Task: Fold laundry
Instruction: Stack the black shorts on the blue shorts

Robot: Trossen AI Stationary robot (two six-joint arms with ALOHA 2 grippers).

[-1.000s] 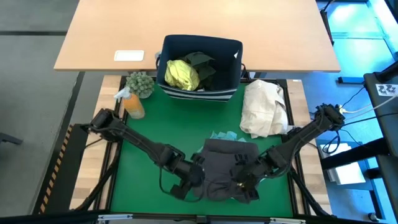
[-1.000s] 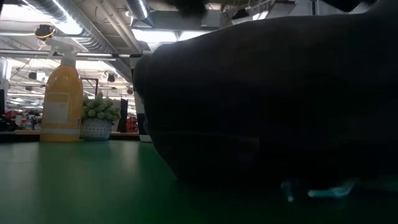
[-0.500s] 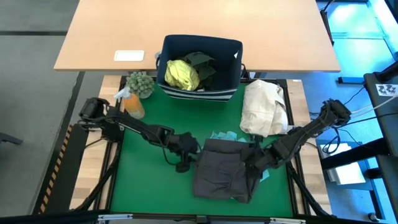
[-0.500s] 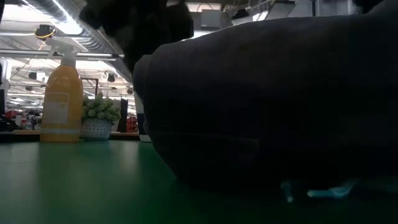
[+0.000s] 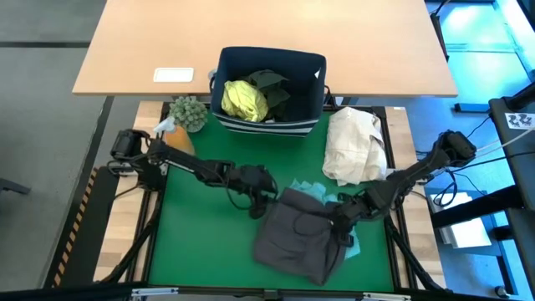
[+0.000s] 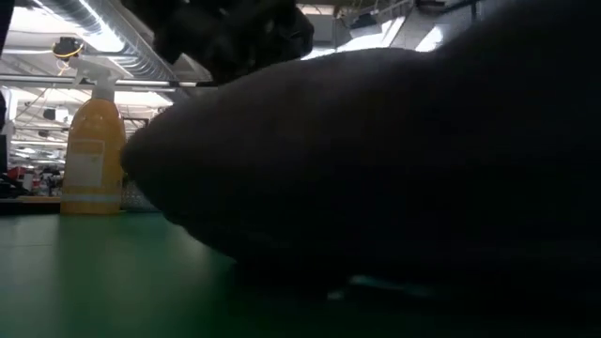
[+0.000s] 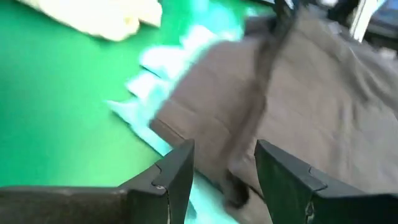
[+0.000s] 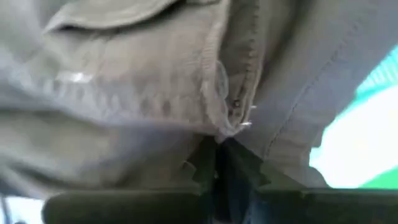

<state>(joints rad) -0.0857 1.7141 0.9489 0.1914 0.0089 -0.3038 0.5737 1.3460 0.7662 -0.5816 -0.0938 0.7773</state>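
Green table mat (image 5: 196,230) under charcoal garment (image 5: 297,238), turquoise cloth (image 5: 308,187), cream bundle (image 5: 355,146).

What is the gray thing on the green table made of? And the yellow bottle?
The charcoal grey garment looks like soft woven cloth, matte: it rumples and shows stitched seams. The orange-yellow spray bottle looks like smooth plastic, slightly glossy, though that is a guess from its sheen.
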